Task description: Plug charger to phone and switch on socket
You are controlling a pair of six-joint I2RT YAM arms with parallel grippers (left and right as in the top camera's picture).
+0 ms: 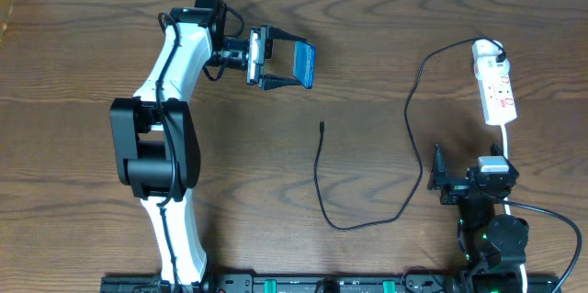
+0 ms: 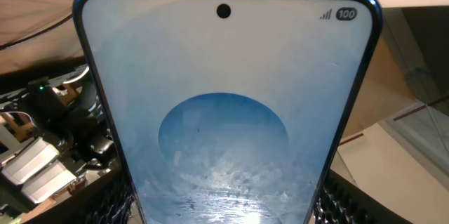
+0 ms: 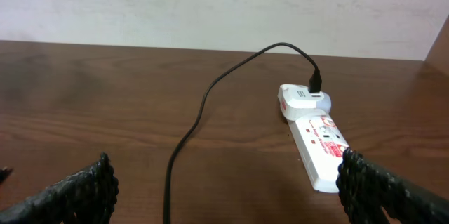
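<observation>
My left gripper (image 1: 278, 65) is shut on the phone (image 1: 303, 64), gripping its long edges and holding it tilted off the table at the back left of centre. Its blue screen (image 2: 224, 112) fills the left wrist view, between both dark fingers (image 2: 112, 203). The charger cable (image 1: 321, 178) lies loose mid-table, its small tip (image 1: 322, 126) pointing away and touching nothing. The cable loops right and up to a plug (image 3: 316, 82) at the far end of the white socket (image 1: 497, 86). My right gripper (image 1: 438, 178) stands open and empty near the front right, with the socket (image 3: 319, 143) ahead of it.
A white cord (image 1: 507, 139) runs from the socket toward the right arm's base (image 1: 491, 233). The left arm (image 1: 170, 91) stretches across the left side of the table. A black rail (image 1: 322, 284) lines the front edge.
</observation>
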